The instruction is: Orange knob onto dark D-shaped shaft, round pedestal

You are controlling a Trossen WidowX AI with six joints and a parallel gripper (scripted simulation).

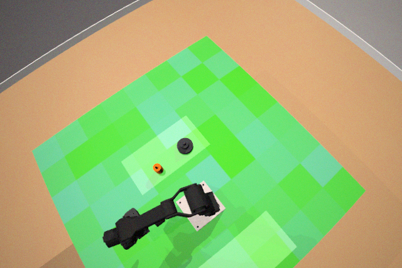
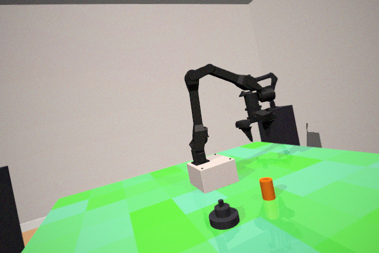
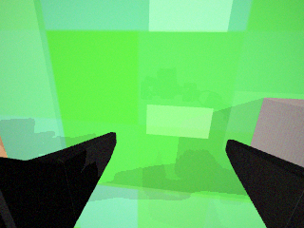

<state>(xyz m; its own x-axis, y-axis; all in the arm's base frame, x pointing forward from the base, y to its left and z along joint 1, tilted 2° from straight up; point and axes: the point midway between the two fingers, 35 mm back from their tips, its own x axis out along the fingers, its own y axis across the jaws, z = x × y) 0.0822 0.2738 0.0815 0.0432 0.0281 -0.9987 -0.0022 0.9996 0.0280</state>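
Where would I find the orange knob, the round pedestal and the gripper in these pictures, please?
orange knob [image 1: 158, 169] [image 2: 267, 189]: top and exterior views, its body
round pedestal [image 1: 180, 149] [image 2: 224, 221]: same views, its wide base
gripper [image 3: 169, 141]: wrist view, midway between its fingertips

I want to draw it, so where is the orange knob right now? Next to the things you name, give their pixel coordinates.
In the top view, the orange knob [image 1: 157, 168] [image 2: 267, 189] stands left of the dark round pedestal [image 1: 188, 150] [image 2: 224, 221], on the green surface.

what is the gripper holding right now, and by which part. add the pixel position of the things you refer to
Nothing is held: the gripper [image 2: 259, 135] [image 3: 169, 141] is open, and the orange knob [image 1: 157, 168] [image 2: 267, 189] stands apart from it on the table.
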